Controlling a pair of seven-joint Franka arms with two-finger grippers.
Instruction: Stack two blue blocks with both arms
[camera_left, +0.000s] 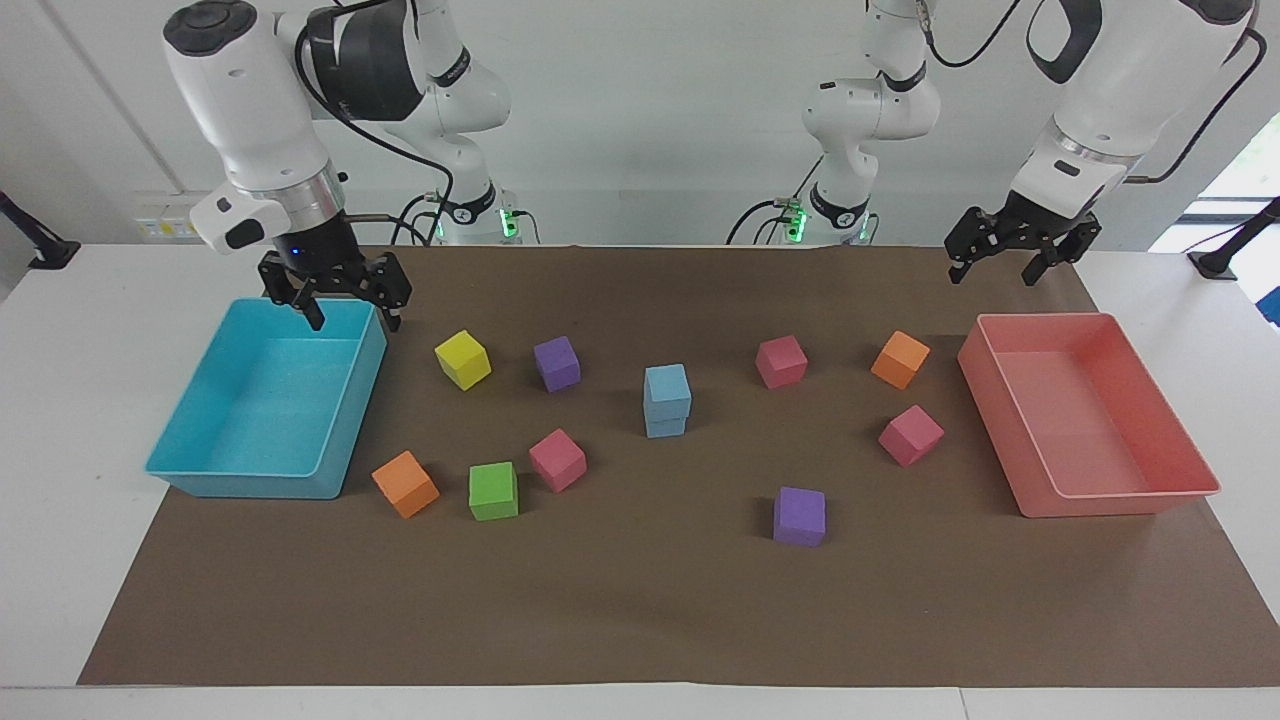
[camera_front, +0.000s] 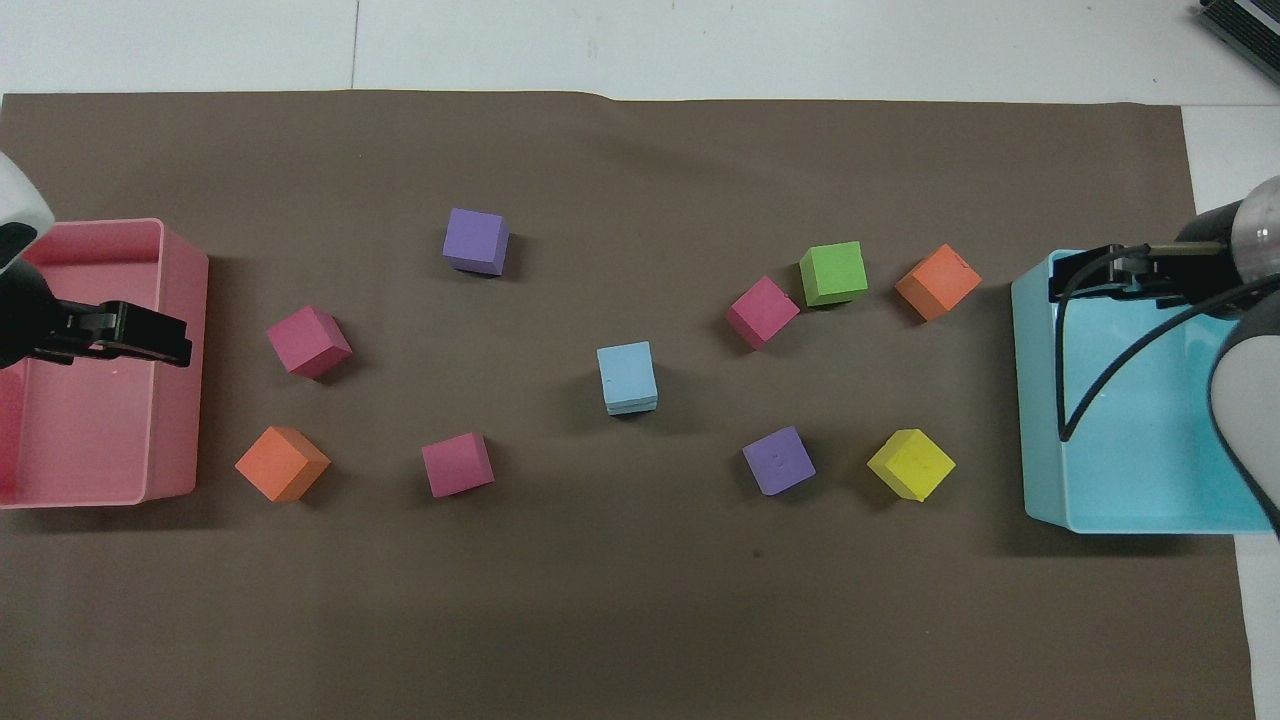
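The two sky-blue blocks stand stacked at the mat's middle, the upper block (camera_left: 667, 385) square on the lower block (camera_left: 665, 423). From overhead the stack (camera_front: 627, 375) shows as one cube. My right gripper (camera_left: 352, 318) is open and empty, raised over the turquoise tray's rim (camera_left: 352, 405); it also shows in the overhead view (camera_front: 1075, 280). My left gripper (camera_left: 992, 276) is open and empty, held up over the pink tray's side toward the stack; it shows overhead too (camera_front: 170, 338). Neither gripper touches the stack.
Loose cubes lie around the stack: yellow (camera_left: 463, 359), purple (camera_left: 557, 363), pink (camera_left: 557, 459), green (camera_left: 493, 490) and orange (camera_left: 405, 484) toward the right arm's end; pink (camera_left: 780, 361), orange (camera_left: 900, 359), pink (camera_left: 910, 435) and purple (camera_left: 799, 516) toward the left arm's end.
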